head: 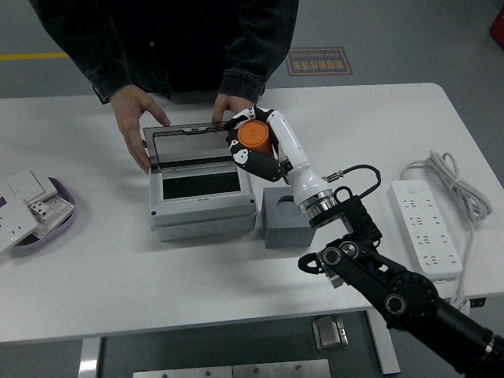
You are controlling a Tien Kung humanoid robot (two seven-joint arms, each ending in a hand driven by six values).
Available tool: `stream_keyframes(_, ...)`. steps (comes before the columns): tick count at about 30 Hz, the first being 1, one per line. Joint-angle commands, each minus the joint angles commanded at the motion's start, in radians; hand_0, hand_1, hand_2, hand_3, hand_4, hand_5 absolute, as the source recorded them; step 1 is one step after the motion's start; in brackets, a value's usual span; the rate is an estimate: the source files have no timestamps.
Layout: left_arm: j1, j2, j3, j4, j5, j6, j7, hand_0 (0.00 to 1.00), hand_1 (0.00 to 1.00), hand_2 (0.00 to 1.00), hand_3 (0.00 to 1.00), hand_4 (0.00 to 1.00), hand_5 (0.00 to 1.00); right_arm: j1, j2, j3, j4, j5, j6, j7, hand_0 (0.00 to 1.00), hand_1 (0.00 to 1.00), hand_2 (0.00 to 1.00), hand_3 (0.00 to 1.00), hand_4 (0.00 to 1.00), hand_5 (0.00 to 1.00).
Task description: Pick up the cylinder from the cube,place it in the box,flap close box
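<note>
My right hand [253,142] is shut on the orange cylinder [254,135] and holds it in the air above the right rear corner of the grey box [203,197]. The box stands open, its clear lid [194,145] upright at the back and its dark inside showing. The grey cube [283,221] sits to the right of the box with an empty round hole in its top. A person in dark clothing stands at the far side; one hand [135,118] touches the lid's left edge and the other hand [228,106] rests at the lid's right top corner.
A purple tray [59,224] with white switch plates [24,203] lies at the left edge. A white power strip [426,228] with its coiled cable [454,183] lies at the right. My right forearm [378,279] crosses the table's near right part.
</note>
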Motion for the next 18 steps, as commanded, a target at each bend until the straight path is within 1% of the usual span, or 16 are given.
stream_keyframes(2, 0.0, 0.001, -0.002, 0.0, 0.003, 0.0, 0.001, 0.598, 0.58, 0.556, 0.601, 0.663, 0.256, 0.032, 0.004, -0.03, -0.018, -0.048, 0.021, -0.056, 0.063, 0.216, 0.306, 0.197, 0.002, 0.002)
stream_keyframes(3, 0.0, 0.001, -0.003, 0.0, 0.004, -0.001, 0.001, 0.598, 0.58, 0.556, 0.602, 0.664, 0.255, 0.051, 0.007, -0.048, -0.031, -0.073, 0.039, -0.089, 0.002, 0.167, 0.305, 0.194, 0.002, 0.002)
stream_keyframes(7, 0.0, 0.003, -0.006, 0.0, 0.009, -0.002, 0.003, 0.598, 0.58, 0.556, 0.602, 0.664, 0.255, 0.11, 0.023, -0.107, -0.073, -0.17, 0.097, -0.211, 0.002, 0.167, 0.305, 0.194, 0.002, 0.002)
stream_keyframes(11, 0.002, 0.004, -0.005, 0.0, 0.007, -0.001, 0.005, 0.598, 0.58, 0.556, 0.602, 0.665, 0.257, 0.151, 0.039, -0.134, -0.09, -0.28, 0.157, -0.331, 0.002, 0.175, 0.318, 0.198, 0.002, 0.002)
stream_keyframes(14, 0.002, 0.004, -0.005, 0.0, 0.008, -0.001, 0.006, 0.598, 0.58, 0.556, 0.602, 0.665, 0.257, 0.171, 0.049, -0.15, -0.097, -0.346, 0.193, -0.405, 0.002, 0.175, 0.318, 0.198, 0.002, 0.002)
stream_keyframes(15, 0.002, 0.004, -0.005, 0.0, 0.007, -0.001, 0.006, 0.598, 0.58, 0.556, 0.602, 0.666, 0.259, 0.177, 0.052, -0.155, -0.1, -0.359, 0.202, -0.424, 0.002, 0.192, 0.347, 0.208, 0.002, 0.002)
stream_keyframes(16, 0.002, 0.004, -0.005, 0.0, 0.007, -0.002, 0.006, 0.598, 0.58, 0.556, 0.602, 0.666, 0.259, 0.182, 0.055, -0.16, -0.103, -0.367, 0.21, -0.445, 0.002, 0.192, 0.347, 0.208, 0.002, 0.002)
stream_keyframes(18, 0.001, 0.005, -0.006, 0.0, 0.009, -0.002, 0.006, 0.598, 0.58, 0.556, 0.602, 0.666, 0.259, 0.193, 0.059, -0.169, -0.11, -0.372, 0.228, -0.468, 0.002, 0.192, 0.347, 0.208, 0.002, 0.002)
